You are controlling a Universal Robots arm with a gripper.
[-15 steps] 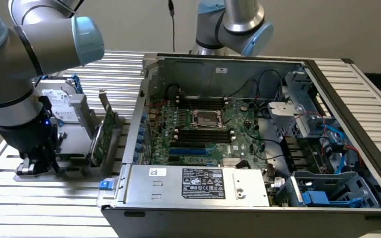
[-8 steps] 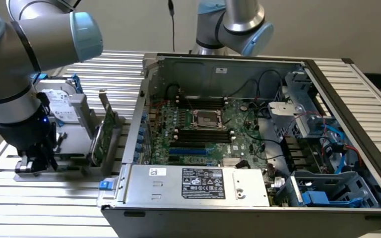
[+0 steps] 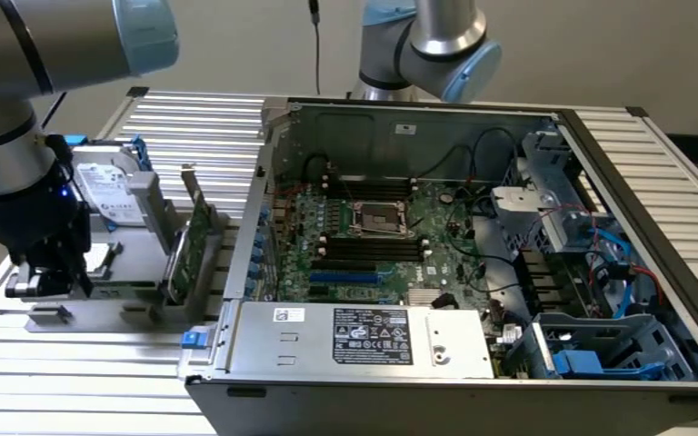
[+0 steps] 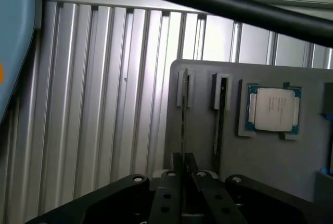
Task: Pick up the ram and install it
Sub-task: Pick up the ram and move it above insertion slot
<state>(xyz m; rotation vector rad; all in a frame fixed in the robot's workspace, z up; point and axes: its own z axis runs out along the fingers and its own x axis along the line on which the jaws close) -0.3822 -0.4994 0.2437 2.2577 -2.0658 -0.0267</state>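
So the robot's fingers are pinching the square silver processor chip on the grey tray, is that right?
Not quite. The wrist view shows the fingers closed on the long, thin ram stick, seen edge-on, held just above its slot in the grey tray. The square silver processor chip lies apart in its own recess on that tray, untouched.

A: Arm (image 3: 4,118) pose?
B: Wrist turned down, gripper (image 4: 183,161) pointing straight down.
A: Fingers (image 4: 191,165)?
B: Drawn nearly together, clamped on the ram (image 4: 183,125), which stands edge-on between the pads.
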